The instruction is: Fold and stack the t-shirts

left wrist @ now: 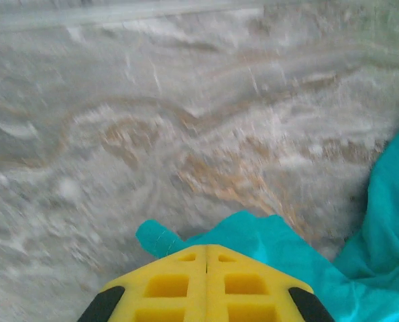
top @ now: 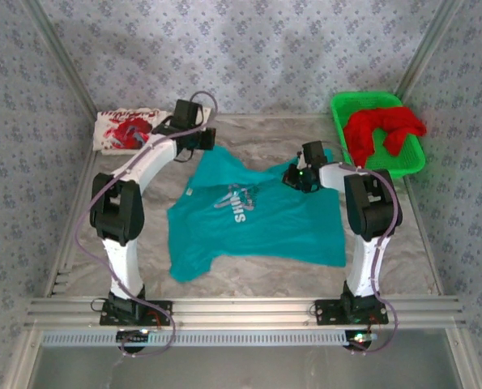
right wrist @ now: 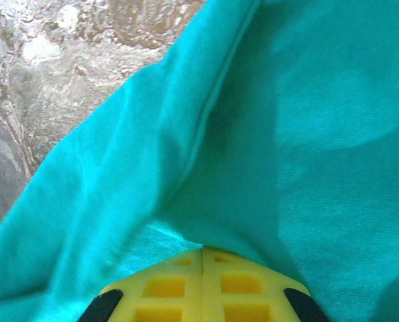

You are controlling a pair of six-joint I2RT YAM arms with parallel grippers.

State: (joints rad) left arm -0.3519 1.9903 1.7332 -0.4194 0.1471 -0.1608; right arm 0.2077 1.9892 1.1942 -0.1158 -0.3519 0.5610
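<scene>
Two grips: left fingers (left wrist: 165,285) and right fingers (right wrist: 162,288) pinch the teal t-shirt (top: 261,223).
Cloth: soft, light, limp; I'd hold hems.

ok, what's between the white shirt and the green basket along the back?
Top view: the left arm's wrist next to the white shirt, then bare table, then the right arm's wrist next to the green basket.

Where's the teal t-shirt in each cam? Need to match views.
Top external: teal t-shirt spread mid-table between the arms.
Left wrist: bottom centre to right edge, a corner pinched in the shut left hand.
Right wrist: across most of the frame, gathered into the shut right hand.
Shared landmark: the marbled tabletop.
</scene>
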